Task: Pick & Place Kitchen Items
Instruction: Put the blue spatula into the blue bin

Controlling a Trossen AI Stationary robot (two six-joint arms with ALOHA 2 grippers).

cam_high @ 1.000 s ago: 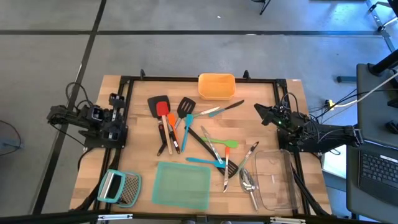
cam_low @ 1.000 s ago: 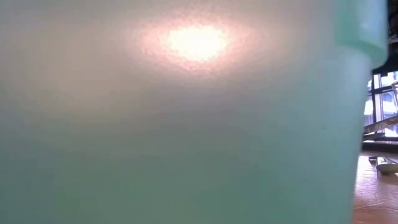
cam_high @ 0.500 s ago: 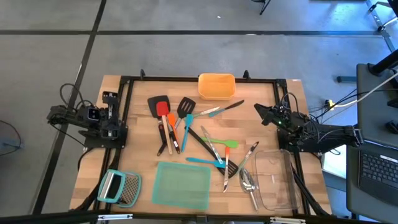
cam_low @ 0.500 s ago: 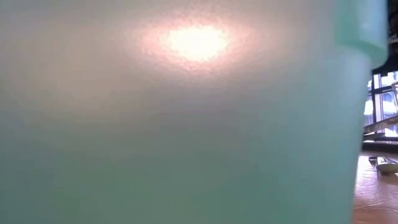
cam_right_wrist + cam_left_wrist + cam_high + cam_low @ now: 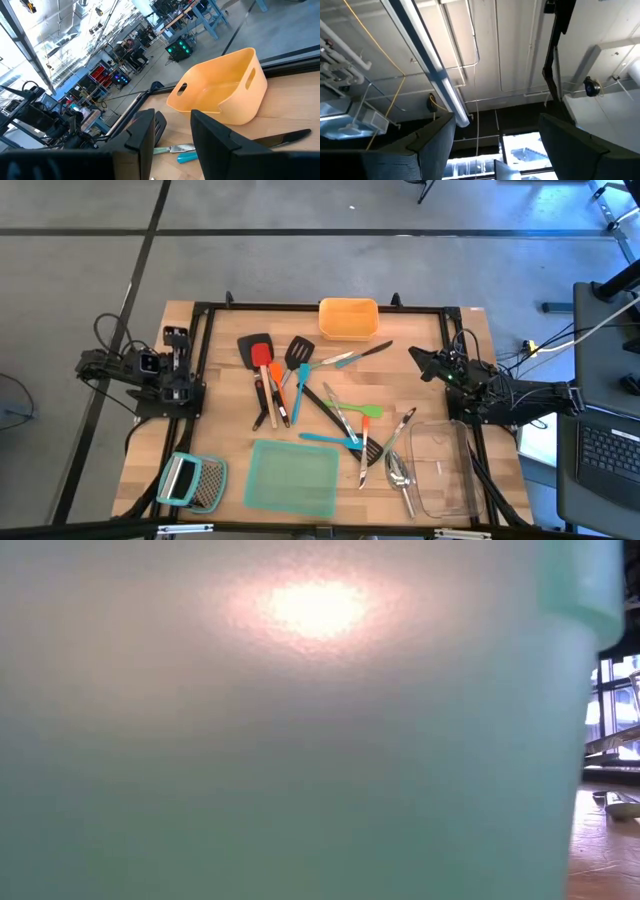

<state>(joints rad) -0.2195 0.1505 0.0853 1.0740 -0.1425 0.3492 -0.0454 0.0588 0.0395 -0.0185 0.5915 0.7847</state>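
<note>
Wooden table (image 5: 232, 450) boards fill the space between my two arms, framed by a black rail. Nearest the front edge sit a flat metal grater (image 5: 193, 480) with a light-blue handle at the left corner, a teal container (image 5: 293, 476) in the middle whose wall blocks almost all of the low view, and a clear container (image 5: 442, 468) on the right. Just beside the clear container lie silver spoons (image 5: 399, 471), touching one another, with a piece of silver cutlery (image 5: 402, 425) slanting above them. Toward the middle a green spatula (image 5: 361, 411), a teal spatula (image 5: 327, 439) and a long black utensil (image 5: 331, 411) cross in a loose heap. Farther back and to the left lie a black turner (image 5: 256, 356), a red turner (image 5: 264, 367), an orange turner (image 5: 279, 380) and a slotted black turner (image 5: 299, 354), with handles overlapping. At the far edge stands an orange container (image 5: 348, 318), which my right wrist view shows empty. My left end effector (image 5: 176, 351) waits over the table's left rail, holding nothing; its fingers (image 5: 434, 145) stand wide apart and point up at a ceiling with a light tube. My right end effector (image 5: 418, 360) hovers above the right side of the table, aimed at the orange container, its fingers (image 5: 144, 131) parted around empty air. Beyond the table, a workshop with benches and gear shows in the right wrist view.
</note>
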